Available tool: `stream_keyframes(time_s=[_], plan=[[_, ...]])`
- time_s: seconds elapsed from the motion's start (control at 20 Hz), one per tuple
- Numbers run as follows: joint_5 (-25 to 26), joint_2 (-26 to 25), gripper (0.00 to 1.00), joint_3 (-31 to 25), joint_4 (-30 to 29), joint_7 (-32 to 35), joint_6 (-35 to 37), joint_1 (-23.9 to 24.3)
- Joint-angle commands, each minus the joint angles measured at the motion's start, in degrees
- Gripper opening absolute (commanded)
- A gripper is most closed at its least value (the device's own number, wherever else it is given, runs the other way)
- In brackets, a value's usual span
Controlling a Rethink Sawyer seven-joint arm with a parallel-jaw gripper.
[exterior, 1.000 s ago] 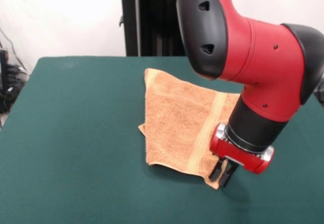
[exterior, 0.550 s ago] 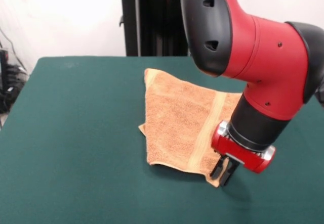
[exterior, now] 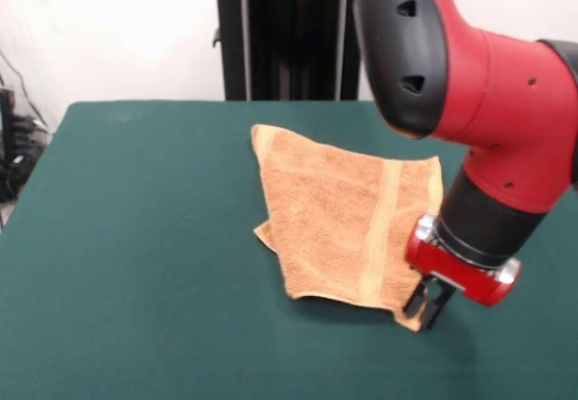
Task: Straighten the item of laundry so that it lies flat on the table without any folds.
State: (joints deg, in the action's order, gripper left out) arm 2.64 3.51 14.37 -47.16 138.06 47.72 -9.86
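The item of laundry (exterior: 334,219), an orange-tan terry towel, lies near the middle of the green table (exterior: 135,265). A flat woven band runs down its right part. At its left edge a small flap pokes out from under the top layer, so part of it is folded under. My gripper (exterior: 425,316) points down at the towel's near right corner. Its dark fingers are pinched together on that corner, which lifts slightly off the cloth. The red arm hides the table to the right of the towel.
A black stand (exterior: 271,30) rises behind the table's far edge. Cables and dark gear (exterior: 13,147) hang off the left side. Green cloth stretches wide to the left of the towel and in front of it.
My gripper has slid to the right with the towel's corner in it. The towel's near part has been dragged a little right, and its far left corner has hardly moved.
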Motion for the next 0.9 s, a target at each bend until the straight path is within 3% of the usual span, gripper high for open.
stream_keyframes(time_s=[0.05, 0.9], plan=[[-7.1, -3.7, 0.0, -5.1, -1.2, 18.8, 6.6, -5.9], [-13.2, -7.8, 0.0, -2.2, 5.7, 24.1, 9.5, -8.0]])
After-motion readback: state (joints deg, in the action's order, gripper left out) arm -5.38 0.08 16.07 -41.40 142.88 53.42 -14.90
